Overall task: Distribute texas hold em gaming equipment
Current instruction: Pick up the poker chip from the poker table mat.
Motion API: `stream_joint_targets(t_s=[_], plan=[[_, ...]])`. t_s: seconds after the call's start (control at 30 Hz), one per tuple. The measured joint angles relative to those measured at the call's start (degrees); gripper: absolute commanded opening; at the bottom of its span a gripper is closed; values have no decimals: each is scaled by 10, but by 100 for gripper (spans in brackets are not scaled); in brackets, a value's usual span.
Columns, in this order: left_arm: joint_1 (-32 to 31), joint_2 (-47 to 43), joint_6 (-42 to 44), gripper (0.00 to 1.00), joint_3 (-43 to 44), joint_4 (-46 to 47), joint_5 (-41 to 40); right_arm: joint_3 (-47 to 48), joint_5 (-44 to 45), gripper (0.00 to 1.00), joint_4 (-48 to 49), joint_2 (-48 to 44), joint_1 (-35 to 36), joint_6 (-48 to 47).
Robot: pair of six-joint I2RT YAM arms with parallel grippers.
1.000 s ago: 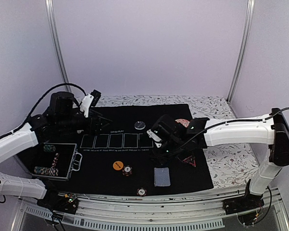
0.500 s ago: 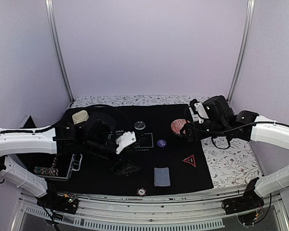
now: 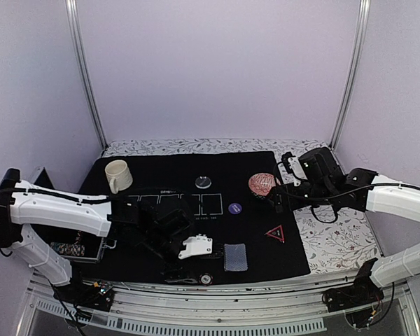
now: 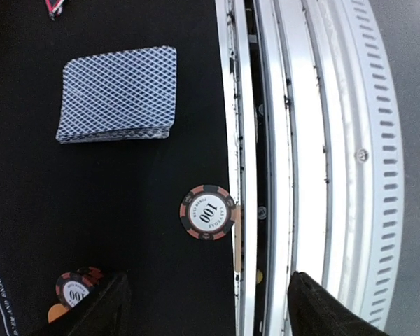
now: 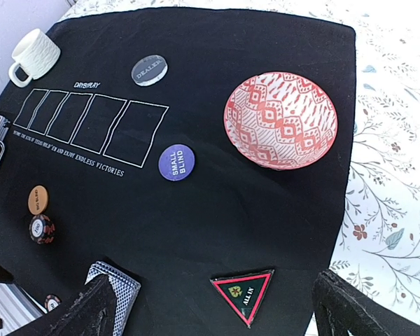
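A deck of blue-backed playing cards lies on the black mat near its front edge, also in the top view. One striped poker chip sits at the mat's very edge. A second chip rests by an orange disc. My left gripper hovers open just short of the edge chip, holding nothing. The purple disc, black dealer disc and red-edged triangle marker lie apart on the mat. My right gripper hangs open and empty above the triangle, at the mat's right side.
A red patterned bowl stands at the mat's right, a cream mug at its far left. An open chip case sits at the left edge. Metal rails run just beyond the mat's front edge. Floral cloth borders the right.
My left arm swung from the far left across the mat to its front edge. My right gripper left the purple disc on the mat, drew back right and opened wide.
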Motion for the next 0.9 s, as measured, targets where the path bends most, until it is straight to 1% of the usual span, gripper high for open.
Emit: stream_joint_targets(t_s=[0.1, 0.27, 0.5, 0.63, 0.83, 0.9], plan=[[-7, 39, 20, 76, 0, 5, -8, 0, -5, 100, 1, 0, 0, 6], [-19, 112, 54, 79, 0, 19, -12, -9, -19, 100, 2, 9, 0, 19], [-26, 144, 84, 79, 3, 39, -41, -18, -31, 100, 2, 12, 0, 30], [-28, 163, 92, 78, 21, 54, -54, -18, -39, 100, 3, 18, 0, 31], [-33, 179, 108, 71, 30, 64, -66, -18, -45, 100, 3, 29, 0, 32], [-34, 182, 112, 66, 33, 63, -68, -18, -48, 100, 3, 30, 0, 32]])
